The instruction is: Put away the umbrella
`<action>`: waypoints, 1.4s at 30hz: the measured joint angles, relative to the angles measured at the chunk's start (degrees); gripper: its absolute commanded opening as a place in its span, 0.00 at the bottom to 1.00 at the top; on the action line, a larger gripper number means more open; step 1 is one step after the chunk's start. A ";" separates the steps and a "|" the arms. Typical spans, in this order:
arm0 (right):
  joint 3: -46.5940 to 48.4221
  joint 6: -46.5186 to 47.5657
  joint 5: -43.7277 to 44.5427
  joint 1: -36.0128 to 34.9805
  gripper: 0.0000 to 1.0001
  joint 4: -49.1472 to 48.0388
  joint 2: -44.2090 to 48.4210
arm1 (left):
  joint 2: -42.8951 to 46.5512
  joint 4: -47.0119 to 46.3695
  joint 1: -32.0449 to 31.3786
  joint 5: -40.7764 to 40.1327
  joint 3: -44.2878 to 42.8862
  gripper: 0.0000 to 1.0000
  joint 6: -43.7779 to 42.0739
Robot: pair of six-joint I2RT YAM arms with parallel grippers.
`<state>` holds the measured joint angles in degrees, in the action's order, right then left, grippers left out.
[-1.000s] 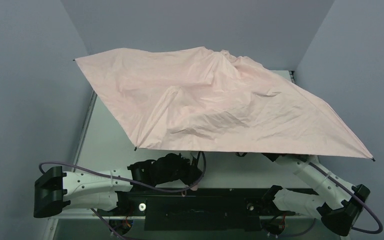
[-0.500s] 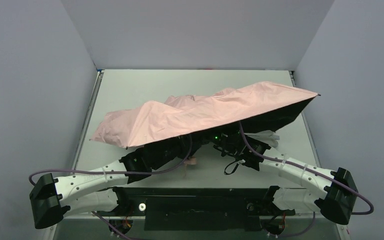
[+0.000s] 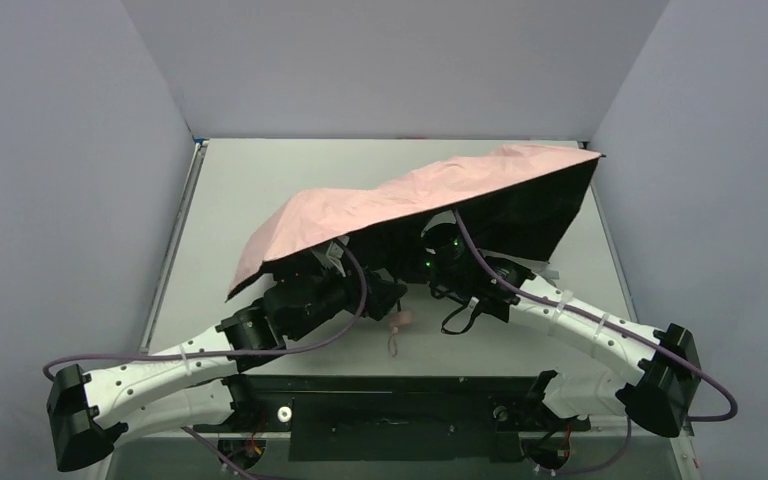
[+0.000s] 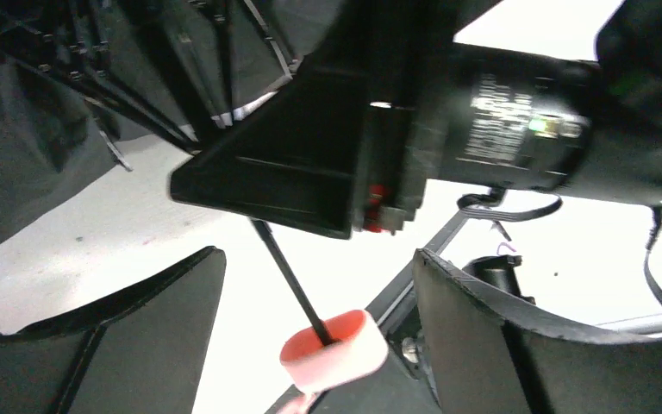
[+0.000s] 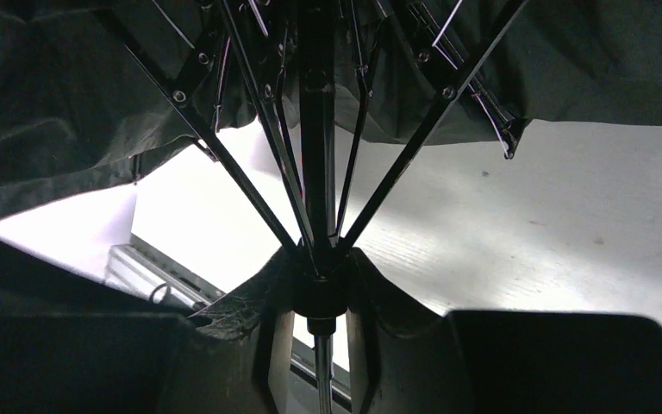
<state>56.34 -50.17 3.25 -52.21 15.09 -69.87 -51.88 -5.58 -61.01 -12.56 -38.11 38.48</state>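
The half-folded umbrella (image 3: pixel 380 200) tents over the grey table (image 3: pixel 240 180), its crumpled salmon fabric black underneath. The right gripper (image 5: pixel 321 297) clamps the hub where the thin black ribs (image 5: pixel 224 172) meet the shaft. The left gripper (image 4: pixel 315 259) is released, its fingers wide apart on either side of the small pink handle (image 4: pixel 332 349).

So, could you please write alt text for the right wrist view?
The right gripper is clamped on the central shaft of the umbrella, seen from below. Thin black ribs fan upward into the dark underside of the canopy, with the pale table beyond.
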 measured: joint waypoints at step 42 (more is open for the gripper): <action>30.75 -7.10 18.47 -5.99 0.00 32.37 -17.31 | -5.75 17.86 -16.06 -22.77 -7.61 0.58 -6.38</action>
<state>87.09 -57.28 21.71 -58.19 47.46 -87.18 -57.63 12.27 -77.08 -35.33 -45.71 32.10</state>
